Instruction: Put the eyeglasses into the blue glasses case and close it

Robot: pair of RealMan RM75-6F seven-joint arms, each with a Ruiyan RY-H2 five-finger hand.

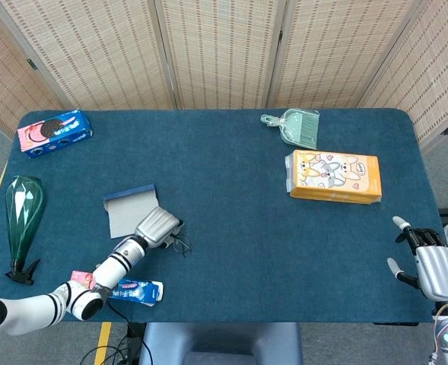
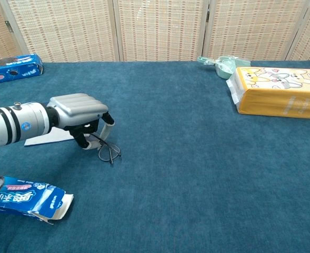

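The eyeglasses point(image 1: 179, 244) point(image 2: 108, 152) are thin, dark-framed and lie on the blue tablecloth near the front left. My left hand point(image 1: 157, 226) point(image 2: 78, 112) arches over their near side, fingers curled down and pinching the frame; the lenses stick out to its right. Just behind the hand lies the blue glasses case point(image 1: 130, 211) point(image 2: 45, 138), open and flat with its grey inside up. My right hand point(image 1: 435, 270) hangs off the front right table edge, fingers apart, holding nothing; only the head view shows it.
A blue snack packet point(image 1: 132, 290) point(image 2: 26, 196) lies in front of my left arm. A green bottle point(image 1: 23, 213) and a cookie box point(image 1: 54, 132) are at the left. An orange tissue pack point(image 1: 334, 176) and a green dustpan point(image 1: 296, 127) sit far right.
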